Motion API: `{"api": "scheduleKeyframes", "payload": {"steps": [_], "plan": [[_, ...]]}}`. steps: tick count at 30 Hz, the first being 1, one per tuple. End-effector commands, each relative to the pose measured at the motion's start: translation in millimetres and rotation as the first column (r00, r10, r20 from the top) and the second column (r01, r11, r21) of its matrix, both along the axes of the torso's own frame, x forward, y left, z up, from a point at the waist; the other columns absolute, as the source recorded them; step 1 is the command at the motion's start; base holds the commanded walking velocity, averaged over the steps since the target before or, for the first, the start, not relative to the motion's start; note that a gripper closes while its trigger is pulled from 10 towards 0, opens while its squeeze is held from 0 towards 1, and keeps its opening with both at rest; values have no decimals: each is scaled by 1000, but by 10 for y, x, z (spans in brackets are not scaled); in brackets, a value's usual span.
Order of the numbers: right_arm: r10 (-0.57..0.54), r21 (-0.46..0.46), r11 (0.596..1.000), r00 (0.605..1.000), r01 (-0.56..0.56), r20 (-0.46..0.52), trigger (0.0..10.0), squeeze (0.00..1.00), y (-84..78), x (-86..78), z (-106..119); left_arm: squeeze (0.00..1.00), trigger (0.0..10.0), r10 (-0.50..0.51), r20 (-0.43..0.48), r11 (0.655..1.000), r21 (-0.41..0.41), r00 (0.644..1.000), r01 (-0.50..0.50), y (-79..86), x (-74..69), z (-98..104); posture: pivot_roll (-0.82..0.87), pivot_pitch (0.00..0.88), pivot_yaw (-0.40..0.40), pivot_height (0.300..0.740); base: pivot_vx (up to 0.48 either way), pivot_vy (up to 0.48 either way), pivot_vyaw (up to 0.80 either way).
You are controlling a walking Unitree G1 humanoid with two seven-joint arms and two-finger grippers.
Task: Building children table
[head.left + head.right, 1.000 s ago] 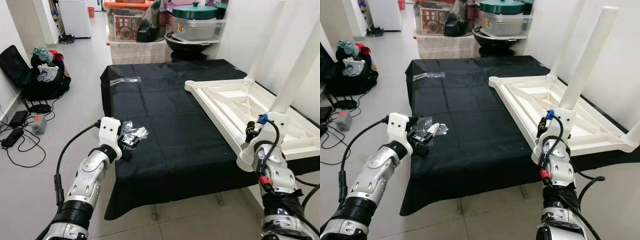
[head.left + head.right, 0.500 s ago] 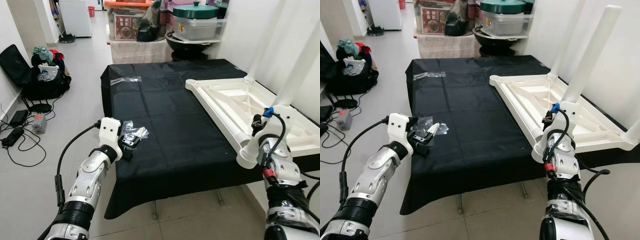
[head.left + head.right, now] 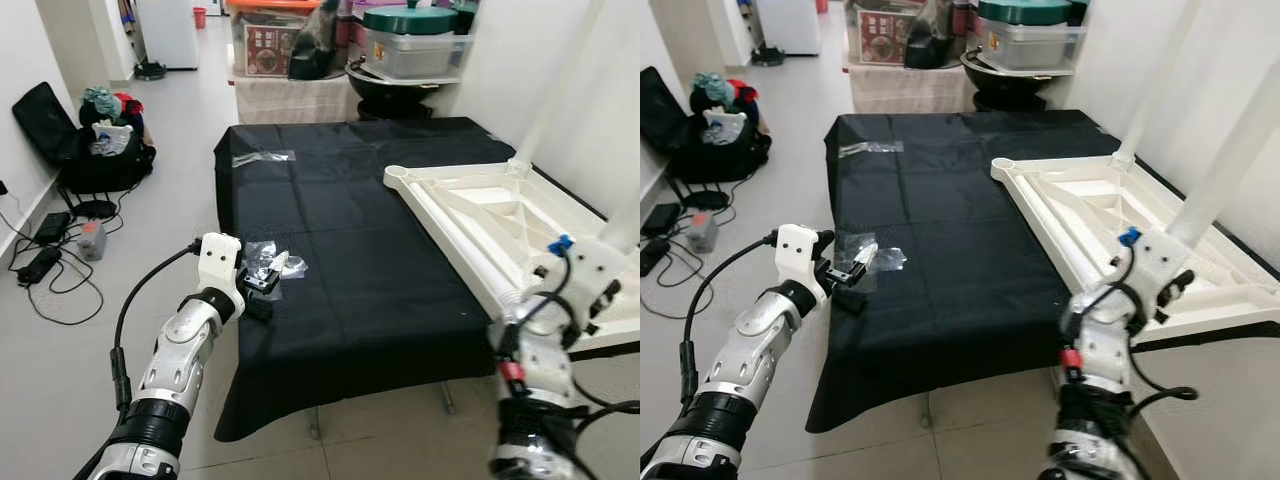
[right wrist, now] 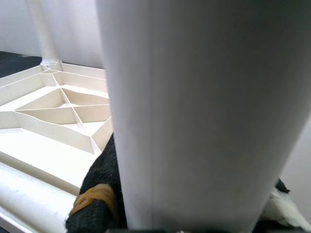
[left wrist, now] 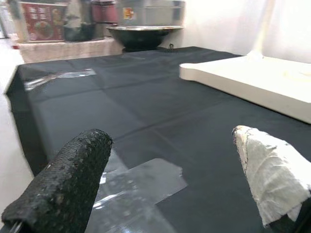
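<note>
While the upturned white plastic children's table top [image 3: 1110, 225] lies ribbed side up on the black cloth-covered work table [image 3: 940, 250], along its right edge, the right gripper [image 3: 1175, 285] is pressed around a tall white cylindrical table leg [image 3: 1230, 160]. That leg stands near the top's near left corner with its long axis close to upright, leaning slightly away to the right. In the right wrist view the leg's white surface [image 4: 194, 111] sits squarely between the black fingers, so the grip looks closed on it, though whether its foot is already seated in a socket is hard to tell. A second white leg [image 3: 1155, 80] stands upright at the far corner.

Nearer the cloth's left edge, the left gripper [image 3: 265, 290] hovers with its fingers spread, one black pad [image 5: 63, 179] and one white-wrapped pad [image 5: 269, 172] well apart, just above strips of clear tape stuck on the cloth. That tape lies directly ahead of and beneath the left claw, so the left arm is plainly the nearer one for it, while the table top and legs fall to the right arm.
</note>
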State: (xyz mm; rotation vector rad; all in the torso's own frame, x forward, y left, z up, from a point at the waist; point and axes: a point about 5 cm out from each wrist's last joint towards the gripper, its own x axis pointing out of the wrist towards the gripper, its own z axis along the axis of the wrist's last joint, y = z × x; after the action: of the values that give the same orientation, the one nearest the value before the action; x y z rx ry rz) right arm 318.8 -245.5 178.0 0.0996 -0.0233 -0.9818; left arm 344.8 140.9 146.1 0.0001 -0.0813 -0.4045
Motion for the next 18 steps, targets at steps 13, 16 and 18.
{"api": "scheduleKeyframes", "payload": {"steps": [13,16,18], "plan": [[323,-10,946,946,-323,16,10000,922,148,210,-4,0,10000,6,-3,1000,11,1000,-6,13,-18,-36,-27,0,-81,740,0,0,0],[495,-79,868,866,-490,66,10000,0,7,243,151,0,10000,6,0,1000,16,1000,-6,61,-16,-18,-29,0,-82,740,0,0,0],[495,-79,868,866,-490,66,10000,0,7,243,151,0,10000,6,0,1000,16,1000,-6,61,-16,-18,-29,0,-82,740,0,0,0]]}}
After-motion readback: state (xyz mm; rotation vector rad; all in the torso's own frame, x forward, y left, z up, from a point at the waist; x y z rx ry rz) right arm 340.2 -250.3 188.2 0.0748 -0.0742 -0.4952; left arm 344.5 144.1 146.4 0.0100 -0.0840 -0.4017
